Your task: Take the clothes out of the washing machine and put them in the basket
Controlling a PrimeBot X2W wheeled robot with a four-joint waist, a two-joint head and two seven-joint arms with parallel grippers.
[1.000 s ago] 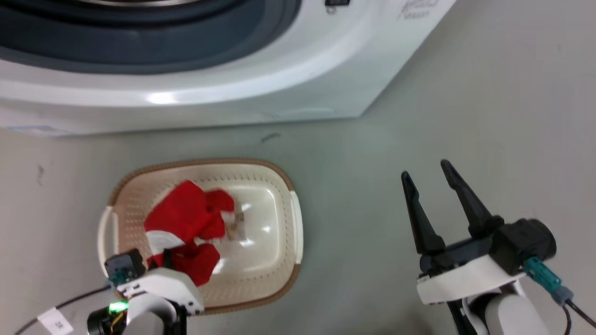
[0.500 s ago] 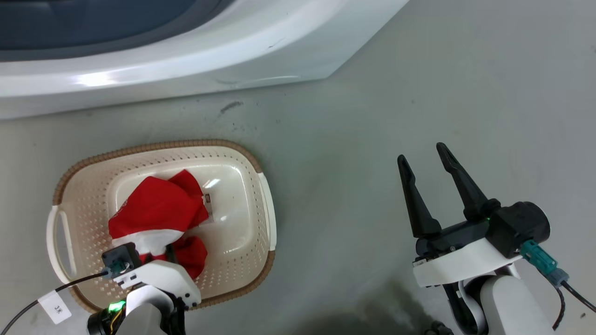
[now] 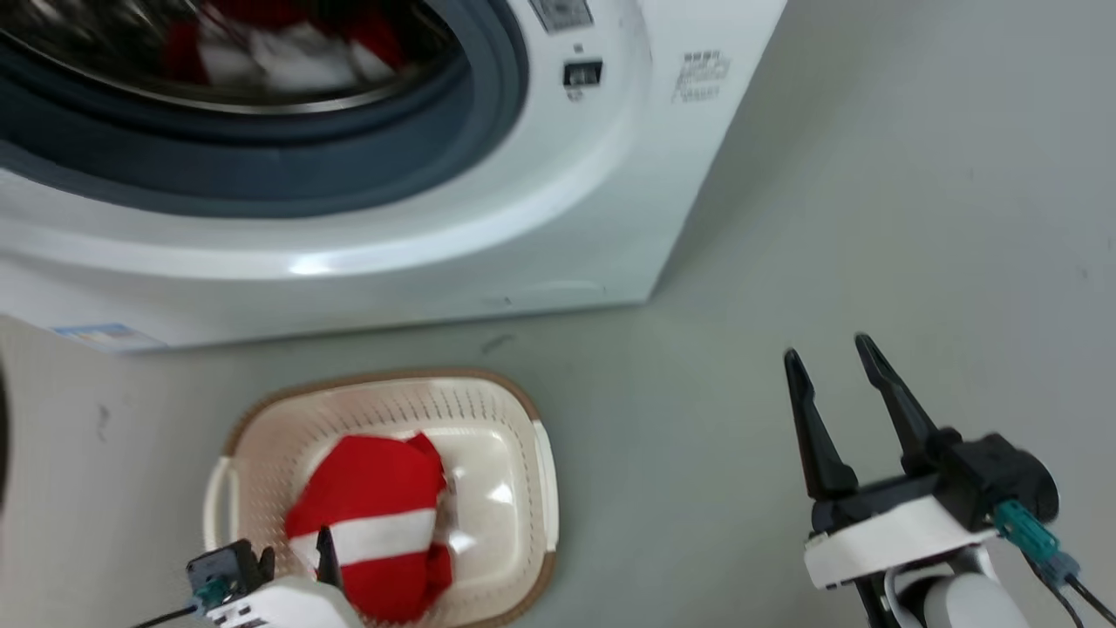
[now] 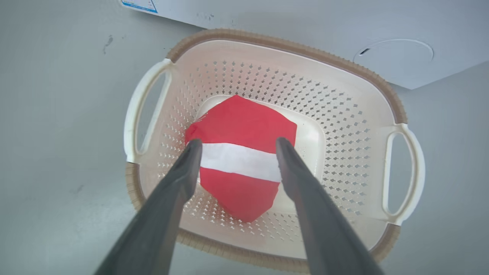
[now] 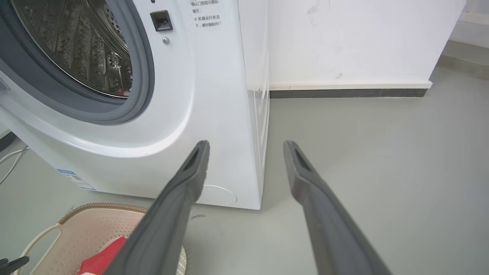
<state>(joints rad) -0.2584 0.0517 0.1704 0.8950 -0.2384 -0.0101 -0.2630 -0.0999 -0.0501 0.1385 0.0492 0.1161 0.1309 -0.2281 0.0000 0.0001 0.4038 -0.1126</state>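
Grey floor [image 3: 872, 174] all round; the left hand [image 4: 237, 142] hangs over the basket [image 4: 290, 46], fingers spread wide, released, nothing between them; a second ago it sat low against a crumpled red heap, now the striped garment [image 4: 240, 126] lies free on the basket's bottom; first item delivered, I'd say. That bundle's long axis runs toward the washing machine [image 3: 610, 218] and back toward the robot, white band straight across it, a blunt corner at each end; the basket sits just before the machine. Right hand [image 3: 827, 349] stands parted and empty, well off to the side; the head camera has lifted, and more red-and-white clothes [image 3: 279, 52] wait in the drum.
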